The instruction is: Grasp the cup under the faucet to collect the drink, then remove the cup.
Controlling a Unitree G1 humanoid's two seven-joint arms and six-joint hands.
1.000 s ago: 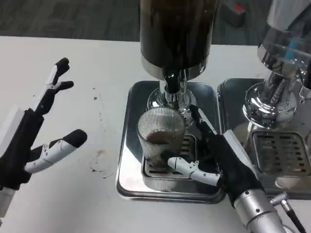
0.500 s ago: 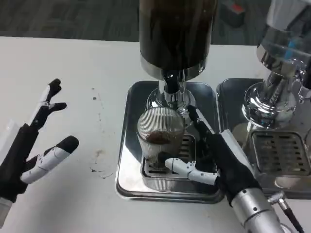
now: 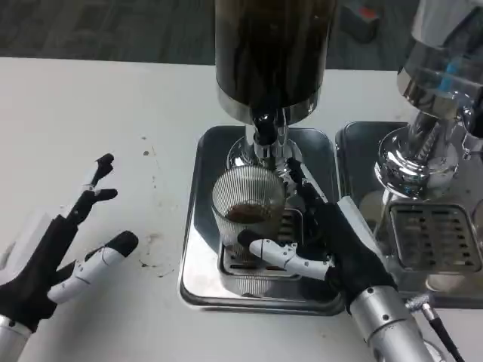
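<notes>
A ribbed clear cup [image 3: 249, 202] with a little brown drink in its bottom stands on the drip grate under the faucet [image 3: 264, 128] of the dark dispenser [image 3: 270, 53]. My right hand [image 3: 332, 245] reaches around the cup from the right: the thumb [image 3: 275, 255] lies across its lower front and the black fingers [image 3: 302, 185] stand open, clear of its right rear side. My left hand [image 3: 60, 260] hovers over the bare table at the left, fingers spread, holding nothing.
The cup's grate sits in a silver tray [image 3: 195, 226]. A second chrome dispenser [image 3: 426, 143] with its own tray and grate [image 3: 434, 241] stands close on the right. Small brown stains [image 3: 155, 256] mark the table left of the tray.
My right hand has slid a little left and its thumb has come a little farther across the cup's front. My left hand has shifted on the left side, fingers still spread. The cup stays in place.
</notes>
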